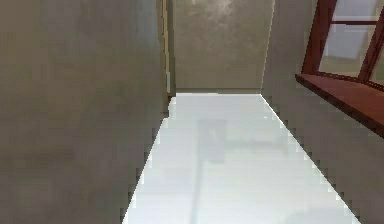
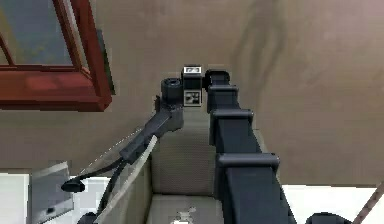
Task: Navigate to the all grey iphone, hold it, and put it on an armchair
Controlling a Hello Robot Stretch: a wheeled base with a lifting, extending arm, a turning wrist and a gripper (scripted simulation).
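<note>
In the arm side view my arm point(image 2: 240, 150) rises as a dark square bar from the bottom edge, with two white marker squares point(image 2: 192, 84) at its far end. The gripper point(image 2: 82, 196) reaches from its dark body point(image 2: 168, 103) down toward the view's lower left with two thin fingers point(image 2: 125, 155). A pale grey patch point(image 2: 48, 186) lies right behind the fingertips against the white floor, so I cannot tell whether the gripper holds anything. The patch reads as a grey phone; no shape in either view reads as an armchair.
The forward view looks down a narrow corridor with a white floor point(image 1: 230, 160), grey-brown walls point(image 1: 70, 110) close on both sides and an end wall point(image 1: 218, 45). A red-brown framed window point(image 1: 345, 50) is on its right, and appears as a window point(image 2: 45, 55) upper left in the arm side view.
</note>
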